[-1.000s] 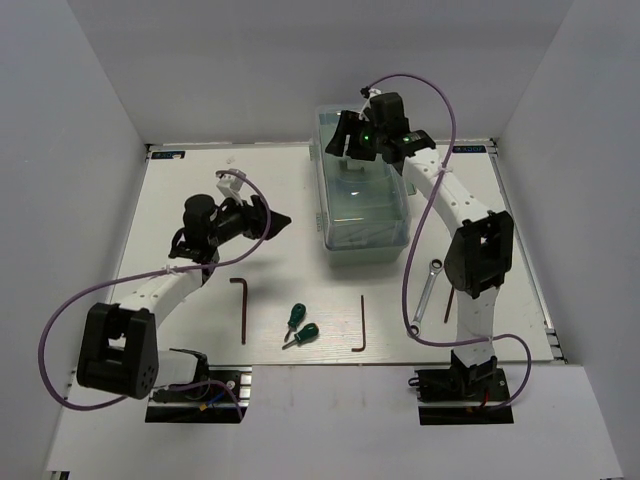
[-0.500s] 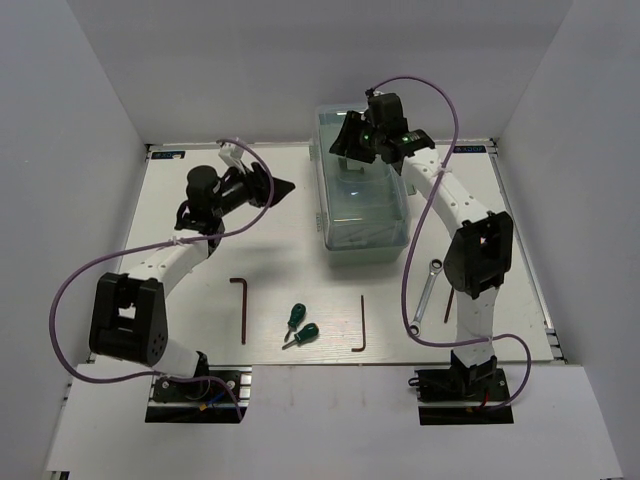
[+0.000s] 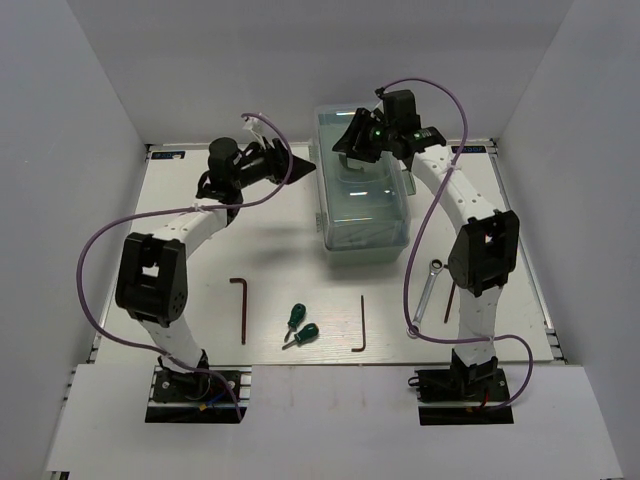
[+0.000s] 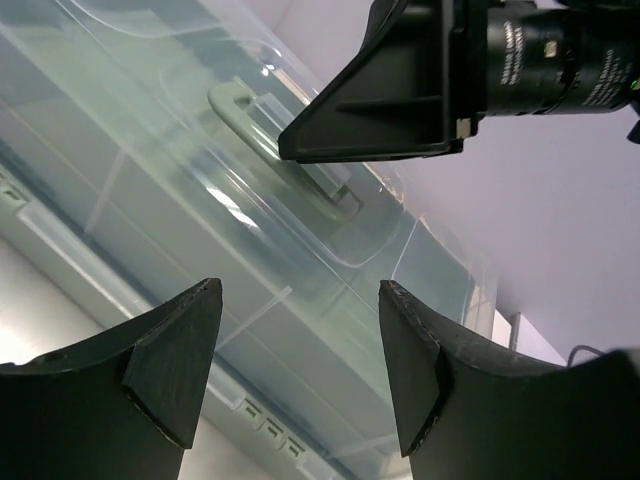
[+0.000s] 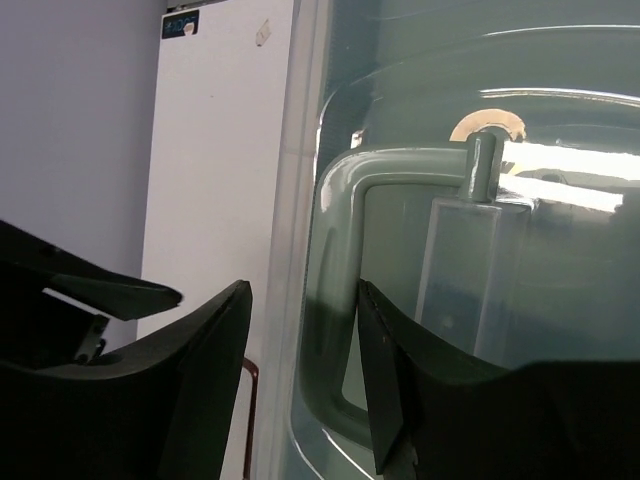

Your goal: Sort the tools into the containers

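Open claws at the far toolbox (image 3: 365, 225) — screwdrivers (image 3: 298, 326) lie nearer.
Left gripper (image 3: 306, 163), jaws apart and empty, sits just left of it; right gripper (image 3: 347, 146) hangs open over its far end — lid handle (image 5: 338, 300) between the fingers, contact unclear.

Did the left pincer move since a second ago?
Yes. In the top view the left pincer has swung farther back and rightward, closing nearly all of its gap to the left side of the toolbox.
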`<state>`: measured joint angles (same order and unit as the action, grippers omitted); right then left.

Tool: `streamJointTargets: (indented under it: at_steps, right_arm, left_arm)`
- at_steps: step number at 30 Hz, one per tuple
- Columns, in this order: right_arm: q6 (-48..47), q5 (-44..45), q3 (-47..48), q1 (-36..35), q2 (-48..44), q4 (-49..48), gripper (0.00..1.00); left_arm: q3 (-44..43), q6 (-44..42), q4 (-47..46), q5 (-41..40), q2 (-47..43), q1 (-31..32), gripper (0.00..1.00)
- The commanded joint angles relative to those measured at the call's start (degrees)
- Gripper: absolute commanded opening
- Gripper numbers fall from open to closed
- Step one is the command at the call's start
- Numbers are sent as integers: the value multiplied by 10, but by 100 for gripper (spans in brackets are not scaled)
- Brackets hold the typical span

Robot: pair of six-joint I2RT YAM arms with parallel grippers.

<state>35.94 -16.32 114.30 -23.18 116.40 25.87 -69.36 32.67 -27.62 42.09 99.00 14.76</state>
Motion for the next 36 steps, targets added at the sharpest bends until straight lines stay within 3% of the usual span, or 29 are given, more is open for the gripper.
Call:
streamJointTargets:
  at_steps: [1, 13, 29, 32, 33, 34, 36]
  right_arm:
    - [34, -76, 4, -7, -28, -23, 52]
    - [44, -94, 0, 1, -24, -30, 52]
    - [76, -141, -7, 19, -28, -56, 51]
    - [84, -158, -19, 27, -33, -64, 60]
    - [70, -146, -18, 31, -39, -60, 76]
    - [62, -136, -15, 33, -45, -48, 81]
    - [14, -68, 10, 38, -51, -1, 81]
  left_arm:
    - [-42, 4, 6, 19, 11, 15, 74]
    - [-145, -4, 62, -4, 85, 67, 63]
    - [-290, -63, 278, -199, 153, 127, 64]
    - [-321, -63, 310, -237, 168, 140, 64]
    - [-328, -63, 327, -255, 175, 140, 64]
    - [-334, -63, 333, -263, 183, 146, 64]
    - [-342, -63, 344, -278, 183, 152, 64]
